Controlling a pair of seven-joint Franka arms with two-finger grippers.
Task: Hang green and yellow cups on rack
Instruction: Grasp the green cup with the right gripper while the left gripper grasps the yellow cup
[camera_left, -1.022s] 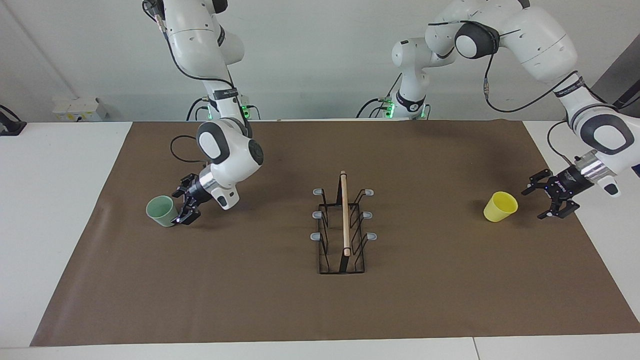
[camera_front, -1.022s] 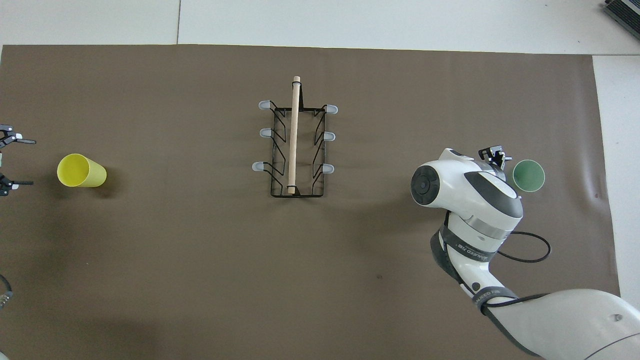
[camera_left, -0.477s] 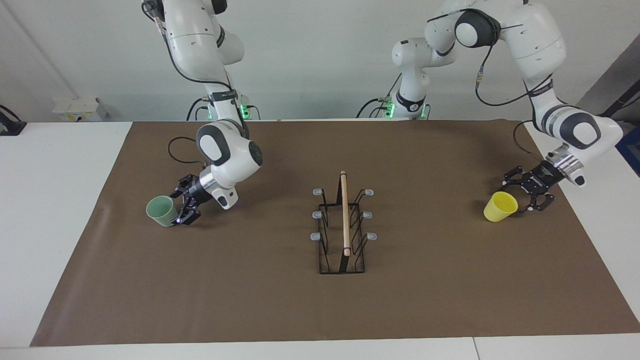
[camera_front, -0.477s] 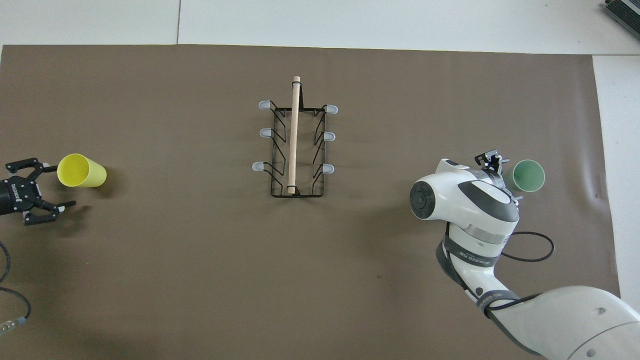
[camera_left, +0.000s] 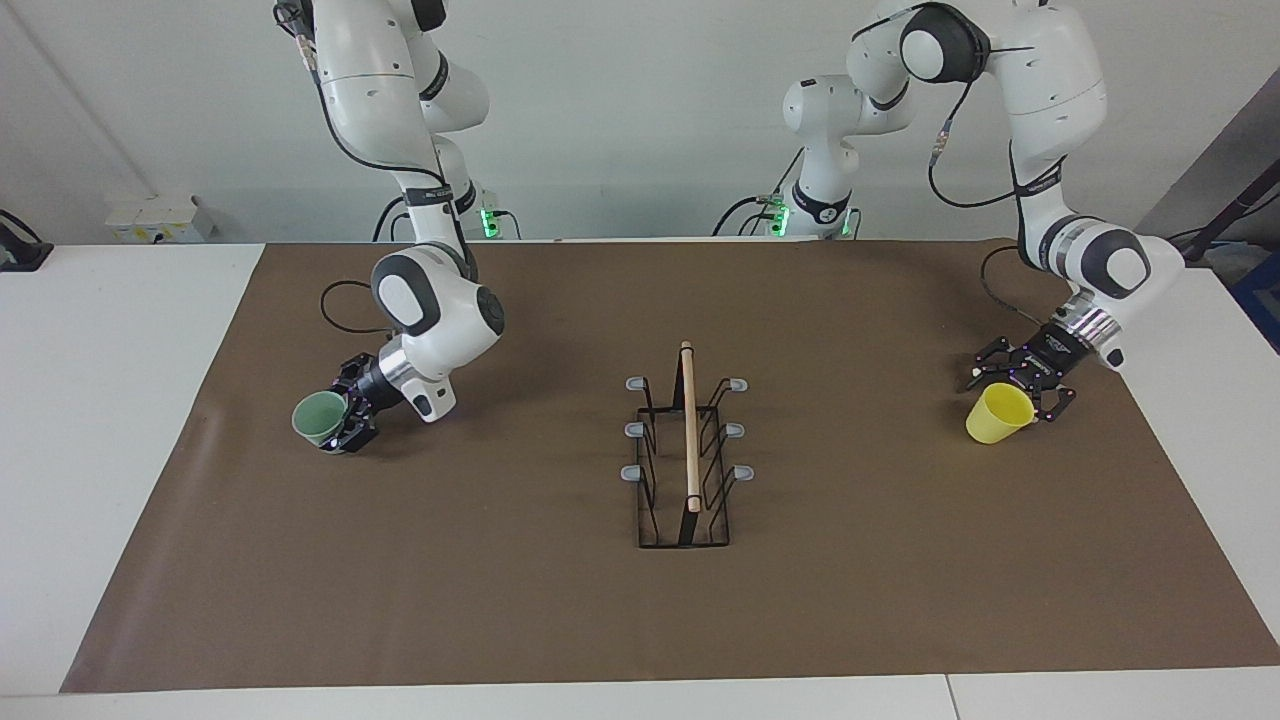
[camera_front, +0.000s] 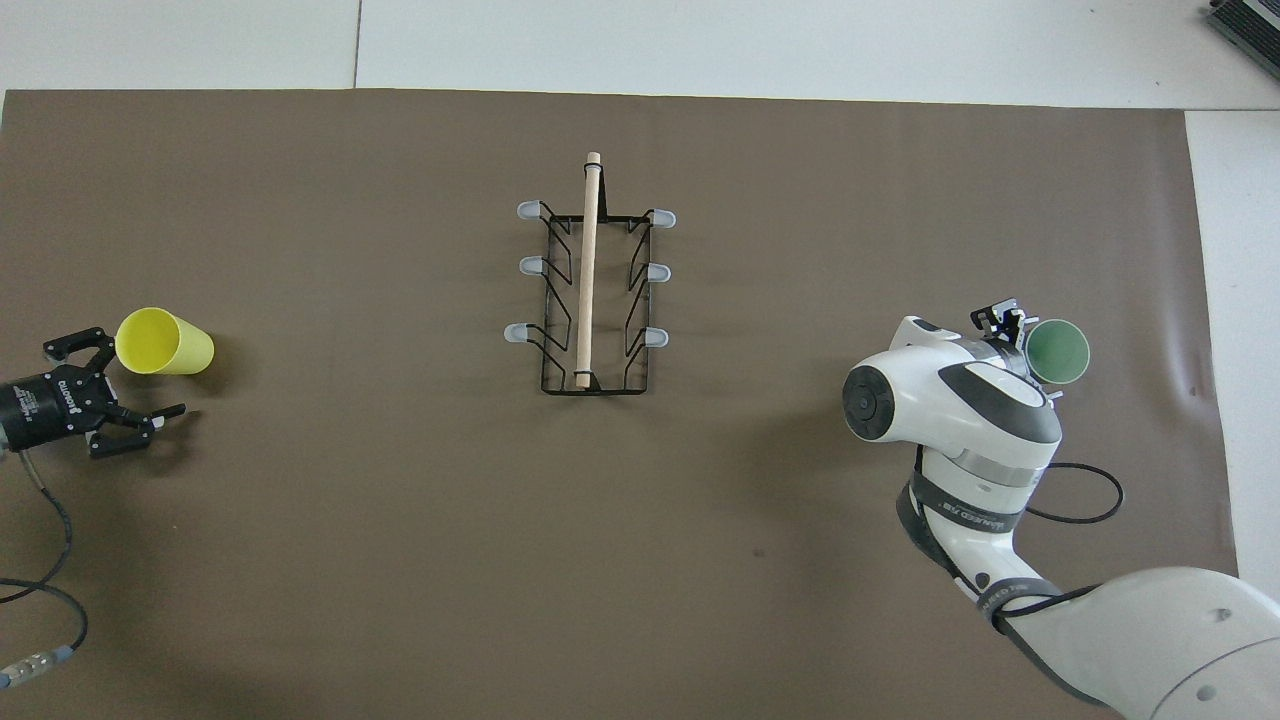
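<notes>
Green cup (camera_left: 319, 418) between right tool (camera_left: 347, 417) fingers, grip unclear; open left tool (camera_left: 1020, 385) beside yellow cup (camera_left: 997, 413).

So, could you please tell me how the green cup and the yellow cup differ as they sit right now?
The green cup is pale mint; the yellow cup is bright yellow. The green cup sits toward the right arm's end of the table, the yellow toward the left arm's. The right gripper is at the green cup, while the open left gripper is at the yellow. Both look alike in tapered shape and size.

A white table (camera_left: 120, 480) carries a brown mat (camera_left: 480, 600) before a plain pale wall (camera_left: 620, 110).
</notes>
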